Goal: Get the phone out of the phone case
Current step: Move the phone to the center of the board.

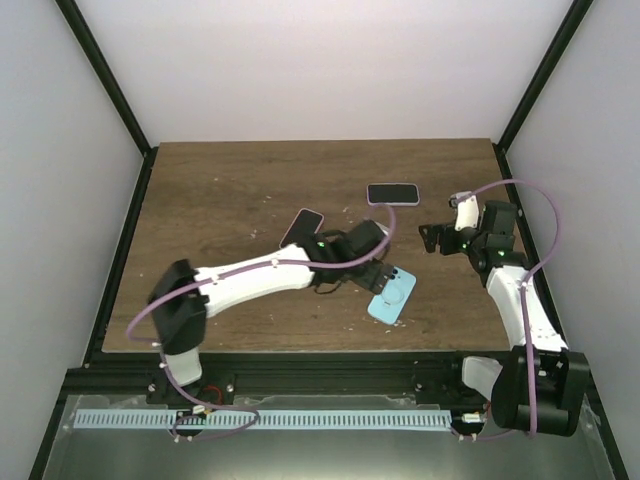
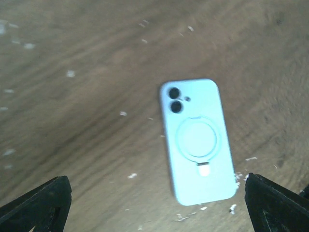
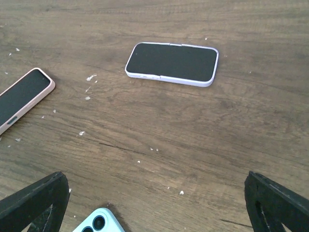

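A phone in a light blue case [image 1: 391,295] lies face down on the wooden table, its camera holes and ring stand facing up. In the left wrist view it [image 2: 198,140] lies just ahead of my left gripper [image 2: 159,208], slightly to the right, not touched. My left gripper [image 1: 372,272] is open wide and empty, hovering by the case's far-left end. My right gripper [image 1: 432,238] is open and empty, to the right of the case and above the table. In the right wrist view [image 3: 154,205] only the case's camera corner [image 3: 99,222] shows at the bottom edge.
A phone in a lavender case [image 1: 392,193] lies screen up at the back, also in the right wrist view [image 3: 172,63]. A phone in a pink case [image 1: 301,226] lies screen up to the left [image 3: 21,96]. White crumbs dot the table [image 1: 220,190].
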Motion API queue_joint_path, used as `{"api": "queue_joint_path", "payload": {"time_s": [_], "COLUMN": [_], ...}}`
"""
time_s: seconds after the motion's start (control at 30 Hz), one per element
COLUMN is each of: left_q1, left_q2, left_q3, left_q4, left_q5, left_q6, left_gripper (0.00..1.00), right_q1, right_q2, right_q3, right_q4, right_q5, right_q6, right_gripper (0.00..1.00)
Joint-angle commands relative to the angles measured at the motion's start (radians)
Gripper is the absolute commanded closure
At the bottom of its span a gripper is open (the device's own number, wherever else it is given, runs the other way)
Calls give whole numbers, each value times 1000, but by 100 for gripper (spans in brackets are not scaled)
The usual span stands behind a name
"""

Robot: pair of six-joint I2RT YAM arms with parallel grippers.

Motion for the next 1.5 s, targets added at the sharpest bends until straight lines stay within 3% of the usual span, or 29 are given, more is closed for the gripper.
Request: {"api": "queue_joint_path", "payload": {"time_s": [0.0,0.3,0.8,1.07,1.2,1.47], "left_q1": [-57,-123,-123,-123,-123,-123], "left_q2": [152,383,529,591,544,215], "left_q3": [133,294,362,423,341,-107], "left_q4": [-73,-141,-160,-241,-258,-261], "left_q5": [53,42,17,11,7,-13], "left_q6": [8,0,-1,-15,-18,-66], "left_gripper": [0,0,0,10,22,24], "right_q1": [-9,-11,-11,-11,-11,-11], "right_q2": [-54,-88,-84,-80,-79,-71], "right_q3": [-3,-22,-27,-26,-24,-21], "right_q4": [49,73,72,70,65,64], "right_q5": [31,43,38,38,35,23], "right_q6": [-12,-39,-52,-53,-53,-53], "right_gripper": [0,0,0,0,0,0]}}
